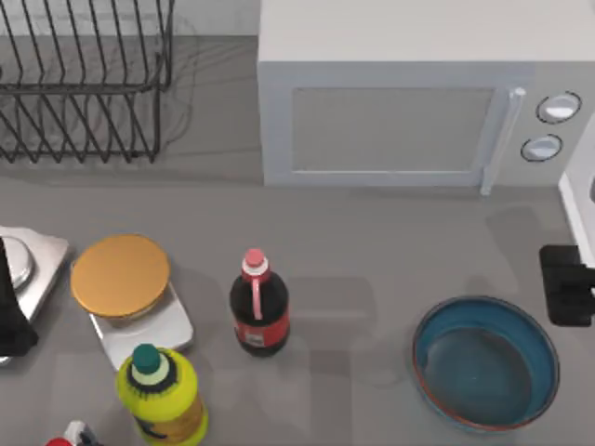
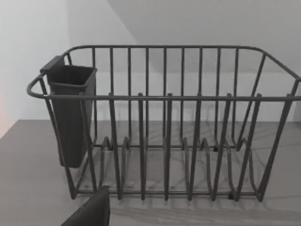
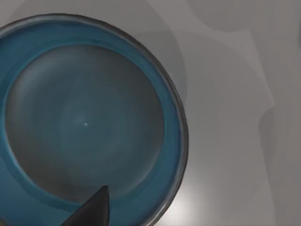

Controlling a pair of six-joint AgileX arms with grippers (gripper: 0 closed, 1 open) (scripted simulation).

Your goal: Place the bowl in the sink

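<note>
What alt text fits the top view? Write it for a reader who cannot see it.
A teal-blue bowl sits on the grey table at lower right, with the right gripper at the right edge beside it. A soda bottle stands mid-table, a golden-orange disc and yellow bottle at left. Behind are a microwave and wire dish rack.

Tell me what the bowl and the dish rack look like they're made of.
The bowl looks like glazed ceramic: smooth teal inside, a thin reddish-brown rim and a soft sheen, though it could be plastic. The dish rack looks like dark coated metal wire, judging by its thin bent rods.
</note>
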